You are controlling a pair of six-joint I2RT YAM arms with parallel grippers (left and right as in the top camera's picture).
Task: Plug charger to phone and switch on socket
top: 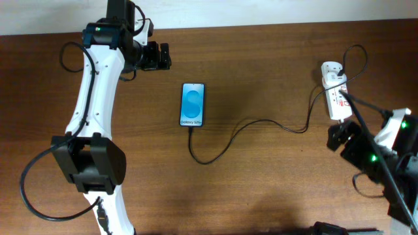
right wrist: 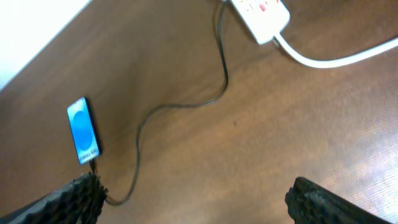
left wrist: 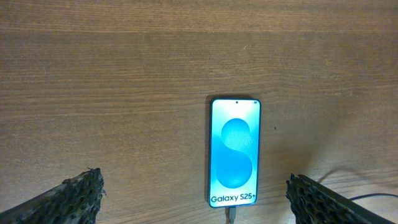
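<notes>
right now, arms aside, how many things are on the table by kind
phone: 1
charger cable: 1
power strip: 1
total: 3

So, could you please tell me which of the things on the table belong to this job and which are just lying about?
For the job:
- phone
- black charger cable, running from the phone's bottom edge towards the socket
- white socket

Just there:
- the socket's thick white cord
- the wooden table itself; I see no other loose item
</notes>
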